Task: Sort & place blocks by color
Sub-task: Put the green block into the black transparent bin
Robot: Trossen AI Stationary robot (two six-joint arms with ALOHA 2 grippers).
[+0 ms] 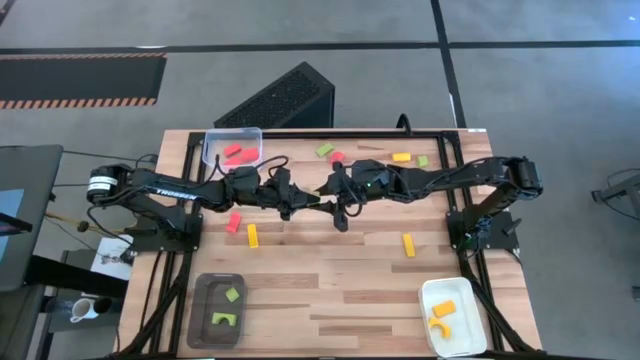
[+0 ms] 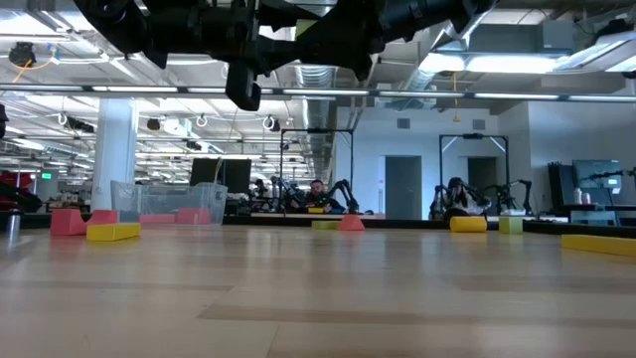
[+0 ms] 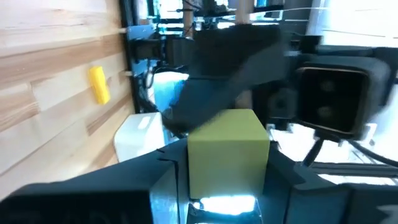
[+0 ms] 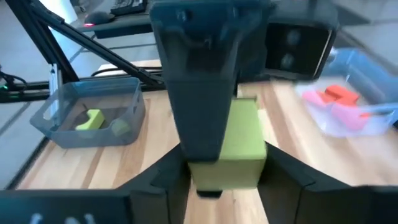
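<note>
**Op:** Where is the cube right now?

**Spotter:** Your green cube [image 3: 227,149] hangs in the air over the middle of the table, between the two grippers, which meet there nose to nose. The left gripper [image 1: 300,205] reaches in from 9 o'clock and the right gripper [image 1: 338,195] from 3 o'clock.

**Op:** Who has it?

**Spotter:** Your left gripper is clenched on it, with 1 finger pressed to each side face. The right gripper brackets the same cube, but its view is blurred and half blocked. Whether it is gripping or has let go, I cannot tell.

**Op:** And the rest?

**Spotter:**
- **11 o'clock:** the clear tray [image 1: 208,150] holds red blocks [image 1: 238,153].
- **7 o'clock:** the grey tray [image 1: 197,310] holds 2 green pieces [image 1: 232,295].
- **5 o'clock:** the white tray [image 1: 424,300] holds yellow pieces [image 1: 443,310].
- **Loose at 8 o'clock:** 1 red piece [image 1: 234,221] and 1 yellow bar [image 1: 252,235] lie just beside each other.
- **Loose at 4 o'clock:** another bar [image 1: 408,244].
- **Between 12 and 2 o'clock:** 4 more blocks lie near the far edge.
</note>
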